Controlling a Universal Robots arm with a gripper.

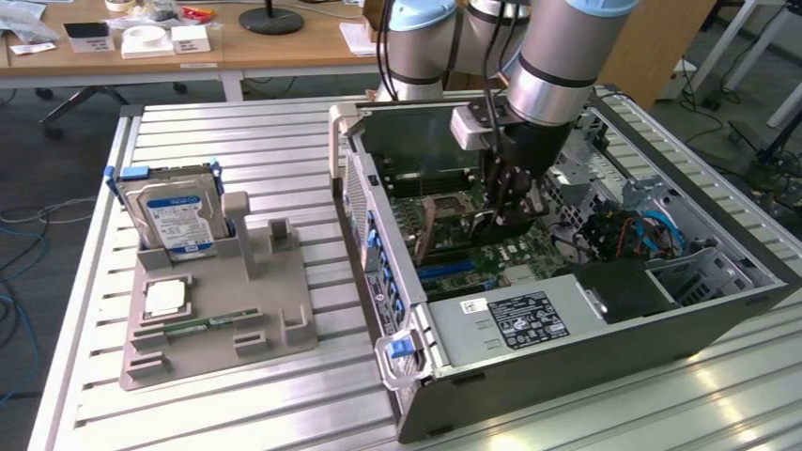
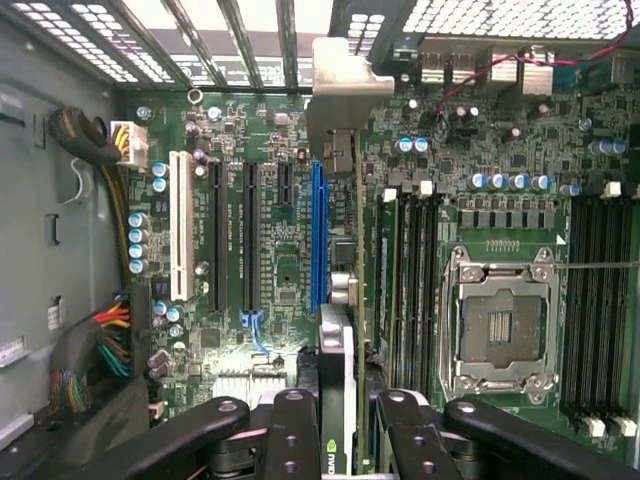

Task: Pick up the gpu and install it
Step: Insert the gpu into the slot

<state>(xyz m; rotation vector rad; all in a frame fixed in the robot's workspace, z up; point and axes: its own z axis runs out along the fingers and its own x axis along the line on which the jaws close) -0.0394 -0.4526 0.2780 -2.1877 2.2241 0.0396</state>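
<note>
Gripper [image 2: 337, 420] clamping gpu [image 2: 337, 385], over motherboard [image 2: 260, 250]

Robotics lab, slatted workbench [image 1: 251, 150], cluttered desks [image 1: 188, 47]

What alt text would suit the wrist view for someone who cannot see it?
A gripper holds a thin graphics card edge-on above a green motherboard, close beside its blue slot. An empty processor socket sits nearby.
</note>
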